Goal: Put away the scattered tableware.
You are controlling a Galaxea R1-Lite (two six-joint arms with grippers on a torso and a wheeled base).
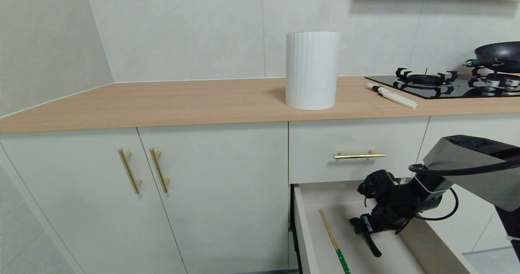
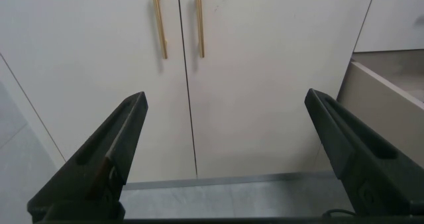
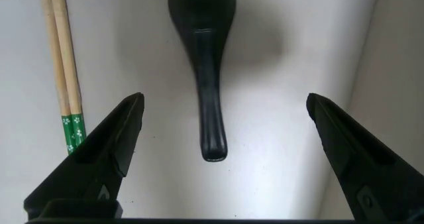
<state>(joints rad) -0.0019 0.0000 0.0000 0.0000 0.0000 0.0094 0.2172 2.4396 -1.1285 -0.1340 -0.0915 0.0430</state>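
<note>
In the open drawer (image 1: 301, 225) lie a pair of wooden chopsticks (image 1: 332, 241) with green ends and a black spoon (image 1: 373, 247). My right gripper (image 1: 359, 225) hangs open just above the spoon, holding nothing. The right wrist view has the spoon (image 3: 205, 71) flat on the drawer floor between the spread fingers of the right gripper (image 3: 223, 101), with the chopsticks (image 3: 63, 71) to one side. My left gripper (image 2: 225, 98) is open and empty, low down, facing the cabinet doors (image 2: 265, 85). A white-handled knife (image 1: 392, 95) rests on the counter by the stove.
A tall white ribbed container (image 1: 312, 70) stands on the wooden counter (image 1: 183, 101). A gas stove (image 1: 447, 83) with a dark pan (image 1: 497, 55) sits at the right. A shut drawer with a gold handle (image 1: 359, 156) is above the open one.
</note>
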